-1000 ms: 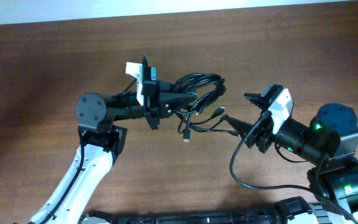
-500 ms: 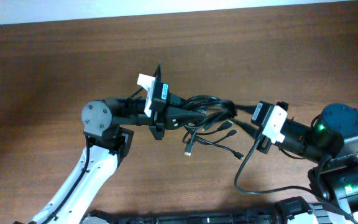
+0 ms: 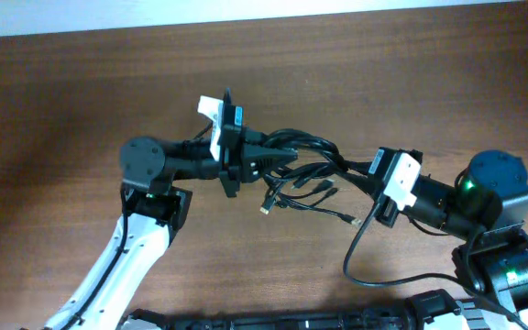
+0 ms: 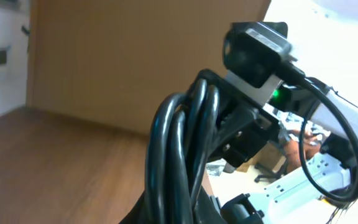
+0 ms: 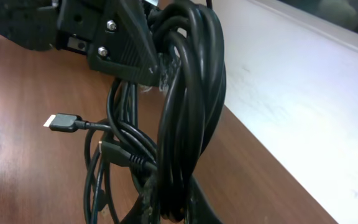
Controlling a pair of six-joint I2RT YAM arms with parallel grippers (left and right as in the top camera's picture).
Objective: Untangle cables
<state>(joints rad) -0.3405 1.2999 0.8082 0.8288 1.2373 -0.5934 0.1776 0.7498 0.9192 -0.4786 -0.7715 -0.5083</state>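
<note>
Where the two arms rise from the near edge of the desk [image 3: 53,101], a thick black wire [image 3: 348,257] curves out beside the right arm, separate from the tangle. Just beyond it, loose plug ends [image 3: 324,191] of the cables [image 3: 305,147] dangle toward the wood, spread between the two arms; whether any of them touches the desk cannot be told from above. Farther on, the main bundle is stretched roughly level between the two grippers, over the middle of the desk. The left gripper [image 3: 269,165] points rightward and is clenched on the left end of the bundle; its wrist view shows several glossy black strands rising close together from between its fingers and arching toward the right arm. The right gripper [image 3: 356,172] points leftward and grasps the opposite end, the strands running side by side out of the bottom of its own wrist view. From that view the coil stands as a tall loop, with thinner cords sagging to its left and one metal-tipped plug [image 5: 61,121] sticking out sideways above the wood; the left gripper's black body sits right behind the top of the loop. Past the desk's far edge runs a pale strip [image 3: 246,9].
</note>
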